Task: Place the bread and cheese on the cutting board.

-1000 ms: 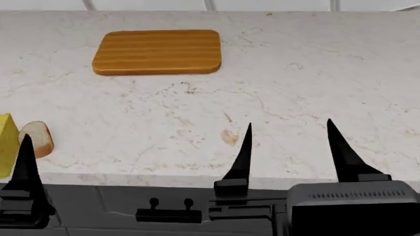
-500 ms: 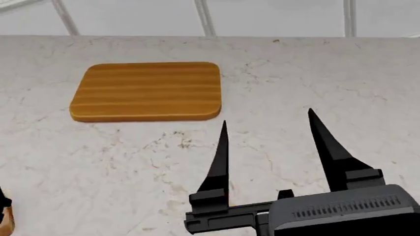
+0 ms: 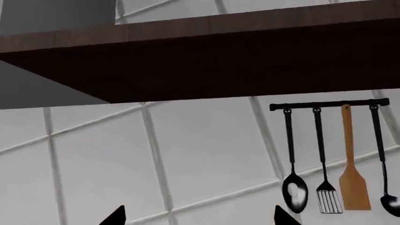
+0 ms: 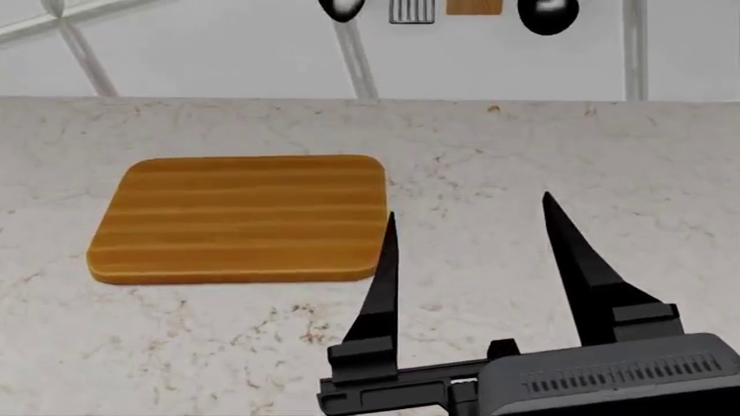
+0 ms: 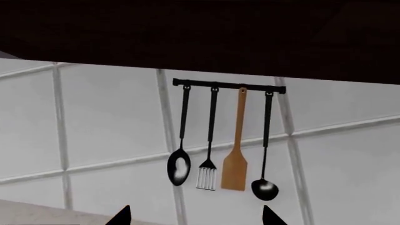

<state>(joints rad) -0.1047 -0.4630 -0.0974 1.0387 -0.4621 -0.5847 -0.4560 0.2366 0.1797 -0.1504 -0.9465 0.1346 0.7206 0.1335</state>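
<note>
The cutting board (image 4: 237,218), orange-brown with lighter stripes, lies bare on the marble counter left of centre in the head view. My right gripper (image 4: 469,221) is open and empty, its two black fingers raised above the counter just right of the board's right edge. In the right wrist view its fingertips (image 5: 195,216) stand wide apart, facing the tiled wall. My left gripper (image 3: 198,215) shows only in the left wrist view, open and empty, also facing the wall. The bread and the cheese are out of view.
A rail of hanging utensils (image 5: 229,86), three dark ones and a wooden spatula (image 5: 235,161), is on the tiled wall behind the counter; it also shows in the left wrist view (image 3: 329,106). A dark shelf (image 3: 206,56) runs above. The marble counter (image 4: 601,165) extends right of the board.
The head view has moved forward over the counter: the board appears lower and larger, the utensils came into view at the top, and the bread and cheese left the view.
</note>
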